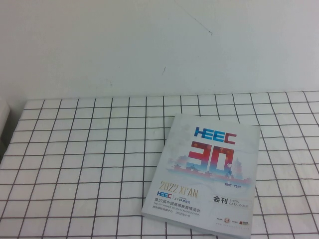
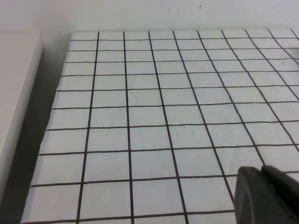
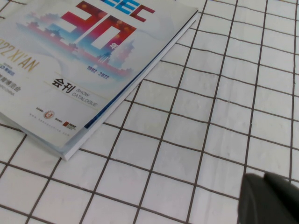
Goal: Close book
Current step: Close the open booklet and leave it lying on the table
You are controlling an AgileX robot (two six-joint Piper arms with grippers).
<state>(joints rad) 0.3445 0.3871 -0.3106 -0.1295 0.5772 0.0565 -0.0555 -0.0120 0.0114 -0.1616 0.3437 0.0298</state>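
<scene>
Catalogue (image 1: 204,174) closed, cover up, flat on checked cloth (image 1: 75,164). My right gripper (image 3: 271,200) near its corner; my left gripper (image 2: 268,196) over bare cloth. Grip state, both: can't tell.

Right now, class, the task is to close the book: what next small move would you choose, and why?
Probably just hold off: the HEEC show catalogue already lies shut, cover up, on the checked cloth. The left gripper hangs over bare cloth, the right gripper near, not touching, the catalogue.

Smooth paper book (image 1: 207,169) on slightly wrinkled cloth (image 1: 75,164).
</scene>
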